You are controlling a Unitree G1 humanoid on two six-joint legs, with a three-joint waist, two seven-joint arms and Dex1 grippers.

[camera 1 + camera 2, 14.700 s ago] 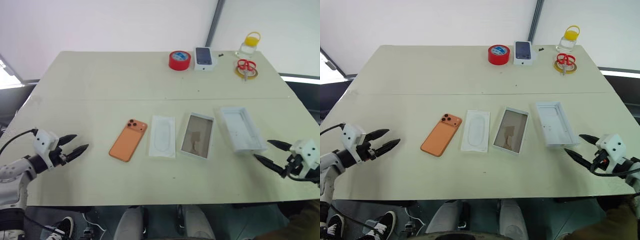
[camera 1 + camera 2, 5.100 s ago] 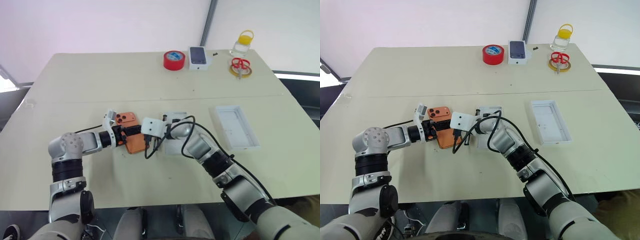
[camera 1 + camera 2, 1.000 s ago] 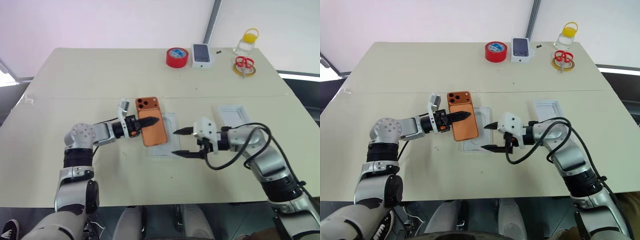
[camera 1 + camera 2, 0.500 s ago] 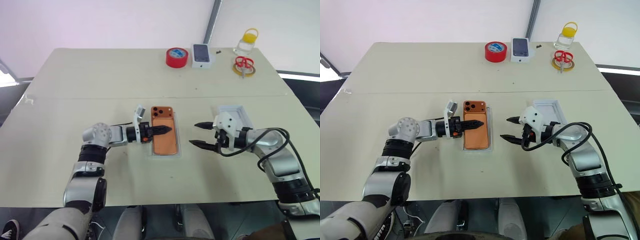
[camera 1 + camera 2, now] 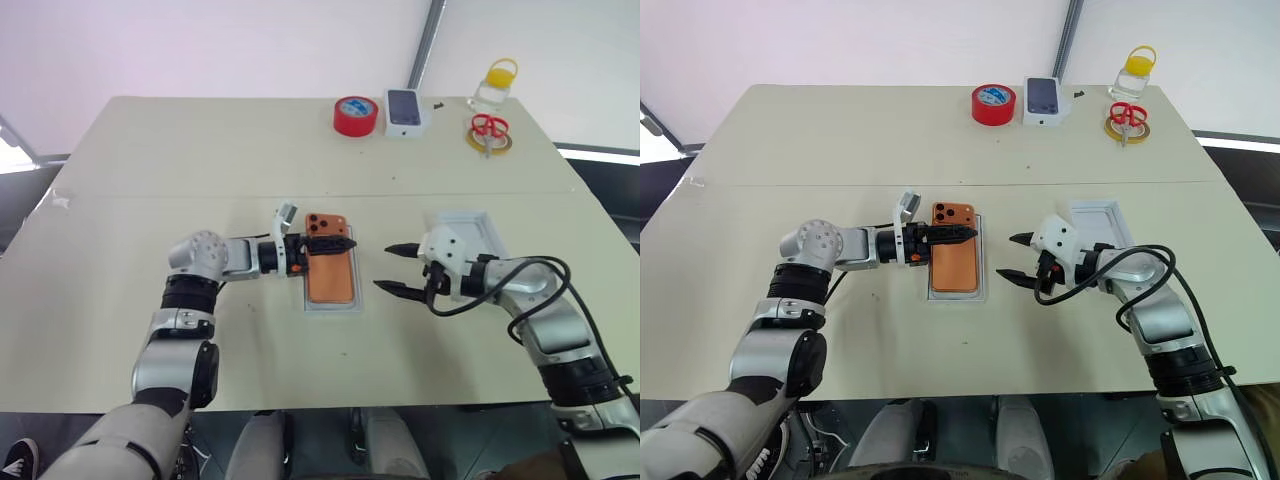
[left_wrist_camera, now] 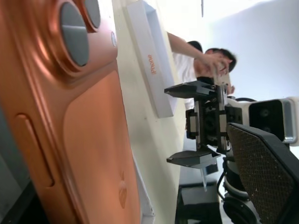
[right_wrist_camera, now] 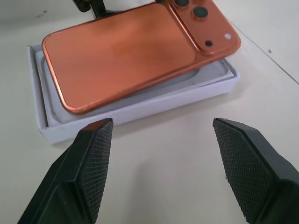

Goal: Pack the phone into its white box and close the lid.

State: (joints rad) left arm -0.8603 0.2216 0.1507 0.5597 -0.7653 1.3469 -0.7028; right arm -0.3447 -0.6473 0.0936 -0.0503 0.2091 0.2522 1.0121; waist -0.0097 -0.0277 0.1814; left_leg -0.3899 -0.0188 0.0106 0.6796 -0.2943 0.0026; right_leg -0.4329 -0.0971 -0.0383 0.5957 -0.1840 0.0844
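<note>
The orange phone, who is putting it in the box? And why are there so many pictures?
A robot with two arms is doing it. Two pictures come from cameras in its head, looking down on the table. The other two come from small cameras on its wrists, so everything looks very close. The phone lies on the white box, with its lens end sticking over the rim. The left tool is at that end; I cannot tell if it grips the phone. The right tool is open and empty, beside the box. The lid lies just behind it. At the far edge are red tape, a small box, scissors and a bottle.
</note>
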